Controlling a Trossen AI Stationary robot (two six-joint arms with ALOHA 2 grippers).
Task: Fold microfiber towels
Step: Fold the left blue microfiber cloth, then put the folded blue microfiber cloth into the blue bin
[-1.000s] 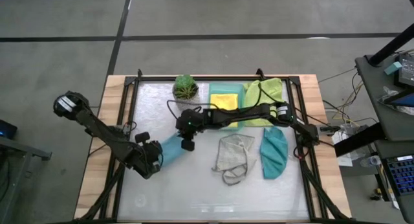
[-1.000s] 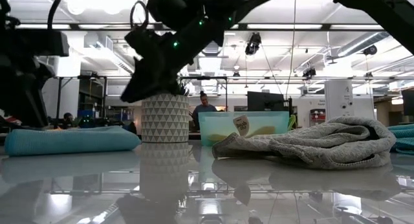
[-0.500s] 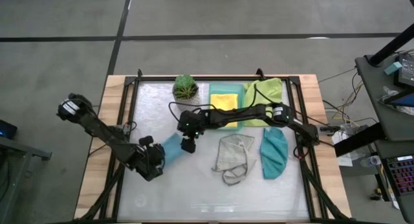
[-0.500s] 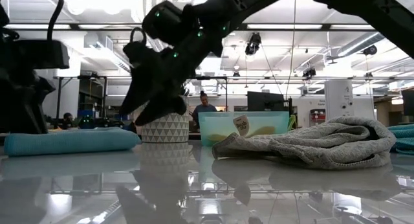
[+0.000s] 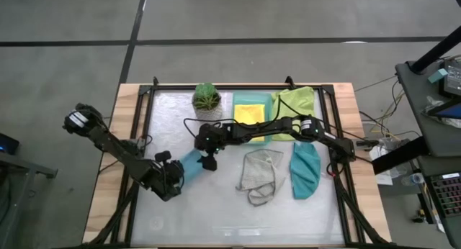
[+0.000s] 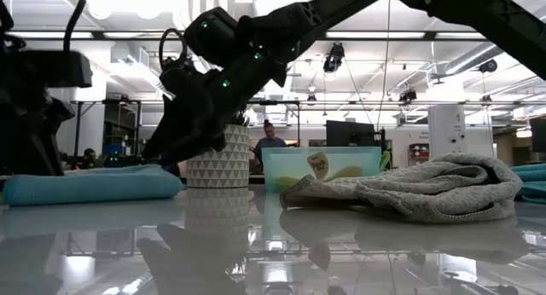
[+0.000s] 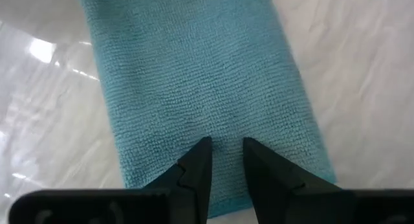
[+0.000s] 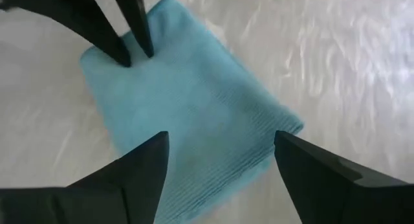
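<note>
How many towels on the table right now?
5: yellow towel in the tray, lime green towel beside it, teal towel at right, grey towel mid-table, light blue towel between both grippers.

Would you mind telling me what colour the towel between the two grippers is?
Light blue; the towel shows best in the left wrist view.

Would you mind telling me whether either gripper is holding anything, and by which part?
The left gripper is over one short end of the light blue towel, holding nothing. The right gripper is open above its other end, holding nothing.
</note>
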